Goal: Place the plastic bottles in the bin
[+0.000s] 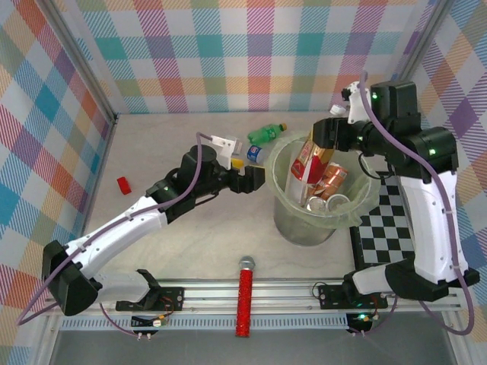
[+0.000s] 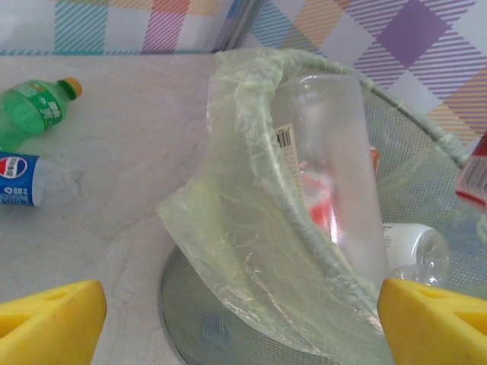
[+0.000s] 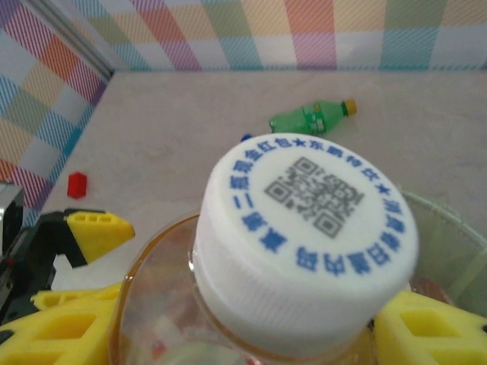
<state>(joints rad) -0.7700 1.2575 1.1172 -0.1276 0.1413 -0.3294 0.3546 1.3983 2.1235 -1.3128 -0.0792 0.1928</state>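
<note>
The bin (image 1: 283,217) is a round grey wire-mesh bucket lined with a crinkled, translucent pale green bag. It stands on the pale desk (image 1: 175,152), right of centre. Several plastic bottles lie inside, among them copper-labelled bottles (image 1: 332,180) and a tall clear bottle (image 2: 335,175) leaning against the liner.

The right arm rises from its base, bends over a black-and-white chequered mat (image 1: 384,220) and reaches left. This puts the right gripper (image 1: 326,143) above the bin's far rim. Its yellow jaws are clamped on either side of a held bottle (image 1: 308,161) with a red label. The bottle's smooth white cap (image 3: 304,239) carries a ring of blue characters around a QR code. Its body looks amber-tinted, though the close view makes that uncertain.

The left arm stretches diagonally across the desk, with the left gripper (image 1: 251,179) raised above the bin's left rim. Its jaws stand wide apart with nothing between them.

On the desk beyond the left gripper, a green bottle (image 1: 266,134) with an orange cap and a blue-labelled bottle (image 1: 253,153) lie close together. A small red block (image 1: 123,185) sits well to the left. A red glittery stick (image 1: 245,296) lies at the near edge, between the arm bases.
</note>
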